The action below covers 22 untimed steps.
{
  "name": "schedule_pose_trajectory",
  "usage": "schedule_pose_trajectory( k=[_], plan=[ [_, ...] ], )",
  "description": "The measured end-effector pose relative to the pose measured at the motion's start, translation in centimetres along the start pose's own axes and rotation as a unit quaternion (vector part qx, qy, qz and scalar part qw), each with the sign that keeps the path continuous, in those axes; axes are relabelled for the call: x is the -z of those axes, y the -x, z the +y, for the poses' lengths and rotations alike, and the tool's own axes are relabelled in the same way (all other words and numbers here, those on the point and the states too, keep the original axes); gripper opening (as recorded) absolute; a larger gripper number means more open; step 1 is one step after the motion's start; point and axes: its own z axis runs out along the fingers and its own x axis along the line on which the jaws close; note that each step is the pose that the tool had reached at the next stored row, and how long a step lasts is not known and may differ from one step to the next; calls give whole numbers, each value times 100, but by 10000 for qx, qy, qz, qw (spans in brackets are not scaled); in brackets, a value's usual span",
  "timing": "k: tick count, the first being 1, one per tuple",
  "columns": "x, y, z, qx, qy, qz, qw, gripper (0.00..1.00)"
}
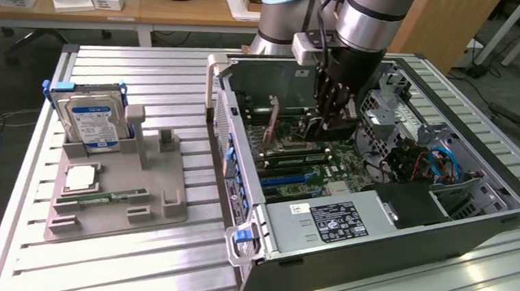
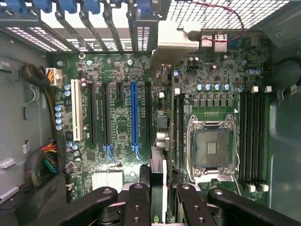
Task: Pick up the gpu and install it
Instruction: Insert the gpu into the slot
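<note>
Gripper (image 2: pixel 161 207): fingers partly closed, pinching the gpu (image 2: pixel 158 169) between them.
Gpu: edge-on inside the computer case (image 1: pixel 474 222), just above the motherboard (image 2: pixel 117 122) slots.
Progress: pickup done; seating unconfirmed.

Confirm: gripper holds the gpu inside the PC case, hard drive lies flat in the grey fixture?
No. The hard drive stands upright in the grey fixture, per the exterior view. The gripper does hold the gpu inside the PC case.
</note>
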Motion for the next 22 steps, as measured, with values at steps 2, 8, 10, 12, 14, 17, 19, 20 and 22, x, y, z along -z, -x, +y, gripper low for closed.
schedule_pose_trajectory(
  k=[2, 8, 10, 12, 14, 17, 19, 20, 22],
  plan=[
    [2, -57, -1, 0, 0, 0, 10000, 26],
    [-19, -116, 55, 0, 0, 0, 10000, 26],
    [-33, -119, 83, 0, 0, 0, 10000, 26],
    [-49, -124, 88, 3, 0, 0, 10000, 26],
    [-62, -132, 94, 13, -12, -5, 10000, 26],
    [-72, -144, 99, 95, -13, -15, 10000, 26],
    [-78, -160, 102, 139, -11, -15, 9999, 26],
    [-82, -169, 104, 152, -10, -15, 9999, 26],
    [-87, -196, 106, 166, -9, -17, 9999, 26]
  ],
)
